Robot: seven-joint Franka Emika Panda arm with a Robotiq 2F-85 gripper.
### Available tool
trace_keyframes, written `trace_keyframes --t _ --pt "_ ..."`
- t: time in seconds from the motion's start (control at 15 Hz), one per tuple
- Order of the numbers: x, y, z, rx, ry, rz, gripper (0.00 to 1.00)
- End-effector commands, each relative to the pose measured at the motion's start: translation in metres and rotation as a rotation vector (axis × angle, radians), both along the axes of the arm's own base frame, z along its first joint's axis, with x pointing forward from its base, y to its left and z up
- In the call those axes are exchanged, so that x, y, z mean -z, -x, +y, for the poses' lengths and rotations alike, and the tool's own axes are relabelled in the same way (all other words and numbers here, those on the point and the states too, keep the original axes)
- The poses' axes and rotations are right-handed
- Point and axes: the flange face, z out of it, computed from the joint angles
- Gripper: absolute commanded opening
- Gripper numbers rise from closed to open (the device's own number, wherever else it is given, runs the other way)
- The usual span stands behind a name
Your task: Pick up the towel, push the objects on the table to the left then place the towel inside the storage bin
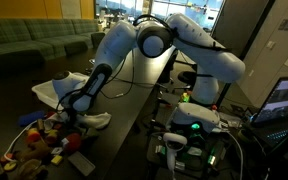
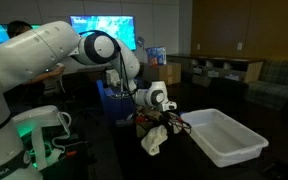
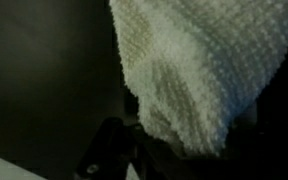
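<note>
gripper clenched on the towel. white knit cloth, bunched, lies on the table, stretching out sideways from the fingers. in an exterior view the towel is on the dark tabletop, just beside a pile of small colourful objects heaped at one end of the table. some of those objects show right behind the gripper. storage bin, white, open top, sits on the table just beside the towel; no contact that i can see. bin shows behind the arm on the table, well short of its far edge. wrist view: towel fills the upper right, waffle texture, blurry. a dark gripper part sits below it, with a pale strip at the bottom left corner that i cannot identify.
</note>
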Motion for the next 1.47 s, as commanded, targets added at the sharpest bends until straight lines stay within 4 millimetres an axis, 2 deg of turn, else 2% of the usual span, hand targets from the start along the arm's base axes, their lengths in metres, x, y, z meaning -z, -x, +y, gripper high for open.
trace_keyframes --t 0.0,0.2,0.33,0.47,0.6,0.8,1.0,1.13,1.4 --pt "-0.008 0.019 -0.075 0.021 0.042 0.028 0.1" --pt "-0.007 0.039 -0.135 0.064 0.087 0.07 0.1" --pt "-0.005 0.059 -0.164 0.087 0.125 0.103 0.1" --pt "-0.007 0.083 -0.18 0.093 0.141 0.142 0.1" --pt "-0.012 0.108 -0.182 0.073 0.139 0.184 0.1" --pt "-0.024 0.145 -0.164 0.004 0.12 0.225 0.1" --pt "-0.046 0.174 -0.129 -0.101 0.099 0.222 0.09" --pt "-0.056 0.187 -0.095 -0.172 0.088 0.208 0.1" --pt "-0.06 0.2 -0.019 -0.309 0.045 0.195 0.1"
